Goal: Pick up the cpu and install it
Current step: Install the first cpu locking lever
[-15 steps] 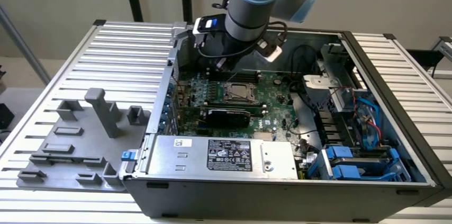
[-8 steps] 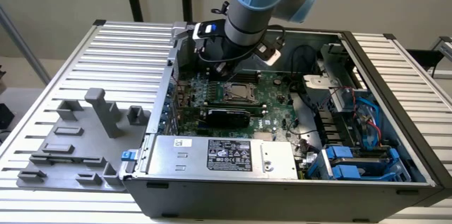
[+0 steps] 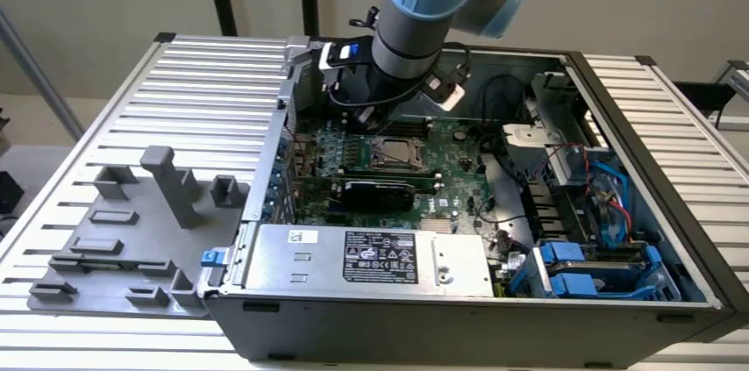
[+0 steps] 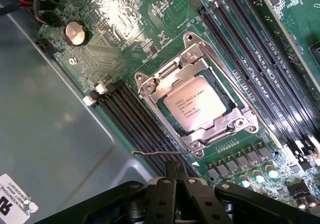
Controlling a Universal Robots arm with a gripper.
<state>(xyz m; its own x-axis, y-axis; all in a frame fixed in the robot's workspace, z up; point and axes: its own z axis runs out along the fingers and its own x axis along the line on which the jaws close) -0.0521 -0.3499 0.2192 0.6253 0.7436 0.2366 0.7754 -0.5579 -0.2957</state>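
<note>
The cpu (image 4: 199, 103), a flat silver square with printed text, lies inside the motherboard socket, ringed by the socket's metal frame (image 4: 150, 86). In the exterior view the cpu (image 3: 392, 151) sits in the middle of the green motherboard, just below my arm's wrist (image 3: 398, 64). My gripper (image 4: 176, 166) hangs above the board a short way from the socket, its two black fingers pressed together with nothing between them. A thin wire lever (image 4: 155, 153) lies between the fingertips and the socket frame.
The open computer case (image 3: 632, 125) lies on a slatted table. A grey power supply with a black label (image 3: 368, 259) sits at the front, blue drive bays (image 3: 585, 270) at the exterior view's right, black memory slots (image 4: 240, 44) beside the socket. A grey fixture (image 3: 129, 239) stands outside the case.
</note>
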